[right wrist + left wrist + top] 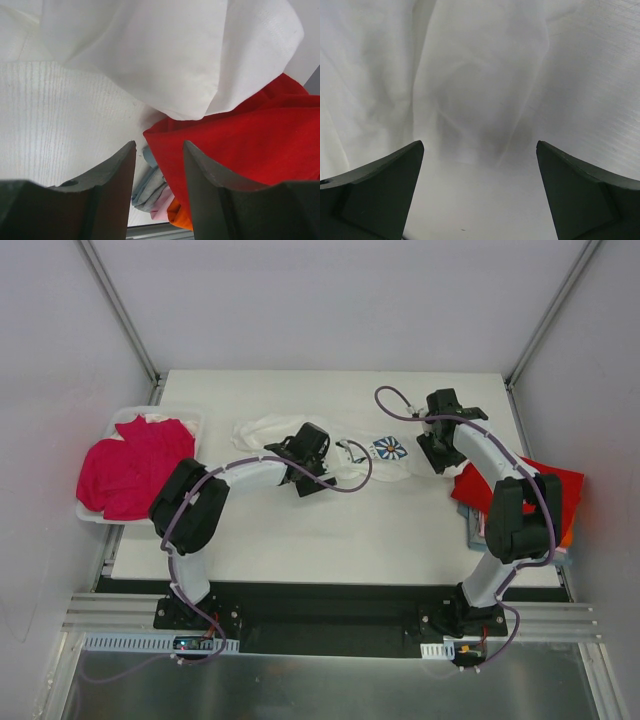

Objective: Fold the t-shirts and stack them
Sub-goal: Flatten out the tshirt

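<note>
Across the back half of the bench (330,540), the white t-shirt (262,430) lies crumpled in a long strip, with its blue daisy print (388,448) face up near the right end. The left jaws stand spread wide, low over the shirt's middle. From the left wrist, the cloth (480,75) bunches just ahead of the tips with bare bench between them, and nothing is gripped. The right jaws sit at the shirt's right end, partly spread. A white fold (150,55) hangs ahead of them, and they seem to pinch nothing.

That end meets the red t-shirt (563,488), which tops a stack at the bench's right edge. The light-blue (146,189), pink (161,206) and orange (179,216) tees show beneath it. At the left edge the magenta t-shirt (130,470) is heaped in a white tray (92,512), spilling over the rim. Open surface runs between the shirt and the arm bases.

The bench is white with a fine grain. Pale grey walls and slanted metal posts close it in.
</note>
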